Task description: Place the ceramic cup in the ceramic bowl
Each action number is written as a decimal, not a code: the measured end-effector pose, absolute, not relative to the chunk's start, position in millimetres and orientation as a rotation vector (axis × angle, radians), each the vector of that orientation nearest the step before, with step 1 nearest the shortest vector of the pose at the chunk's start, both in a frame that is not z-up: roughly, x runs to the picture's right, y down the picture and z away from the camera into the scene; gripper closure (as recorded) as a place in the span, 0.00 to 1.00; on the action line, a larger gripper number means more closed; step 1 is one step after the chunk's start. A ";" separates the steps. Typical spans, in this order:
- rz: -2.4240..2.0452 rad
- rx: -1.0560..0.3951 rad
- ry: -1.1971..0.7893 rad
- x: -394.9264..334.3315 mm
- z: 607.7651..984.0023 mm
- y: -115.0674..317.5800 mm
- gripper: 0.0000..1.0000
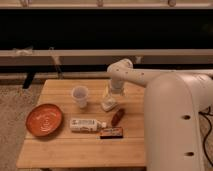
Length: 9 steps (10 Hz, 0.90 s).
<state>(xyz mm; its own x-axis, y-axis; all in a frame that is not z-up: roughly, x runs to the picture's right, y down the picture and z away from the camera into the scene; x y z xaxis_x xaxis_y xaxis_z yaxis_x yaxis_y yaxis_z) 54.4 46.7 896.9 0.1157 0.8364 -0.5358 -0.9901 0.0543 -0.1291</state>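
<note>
The ceramic cup (80, 96) stands upright near the middle of the wooden table (65, 150). The ceramic bowl (44, 120) lies at the table's left side, empty, a short way left and in front of the cup. My gripper (110, 101) hangs from the white arm (125, 75) and points down at the table, about a cup's width to the right of the cup and not touching it. A small white lump sits right under it.
A white labelled bottle (87, 124) lies on its side in front of the cup. A dark bar (111, 132) and a brown oblong item (117, 117) lie to its right. My white body (175, 125) fills the right side. A railing and dark background lie behind the table.
</note>
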 end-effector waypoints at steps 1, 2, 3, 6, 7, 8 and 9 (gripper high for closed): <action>1.420 -0.524 0.348 50.6 889.6 40.1 0.20; 1.380 -0.518 0.330 38.2 869.0 26.4 0.20; 1.353 -0.516 0.318 28.3 855.6 19.5 0.20; 1.235 -0.509 0.272 -20.7 817.2 11.0 0.20; 1.191 -0.512 0.256 -41.5 813.3 9.7 0.20; 1.155 -0.521 0.250 -57.4 815.9 9.9 0.20; 1.129 -0.534 0.249 -70.0 823.6 12.9 0.20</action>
<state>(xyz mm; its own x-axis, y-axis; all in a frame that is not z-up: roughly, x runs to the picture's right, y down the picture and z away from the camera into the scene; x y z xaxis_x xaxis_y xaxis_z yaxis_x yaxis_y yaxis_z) -70.0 12.9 823.6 0.4173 0.7895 -0.4500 -0.9056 0.3202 -0.2780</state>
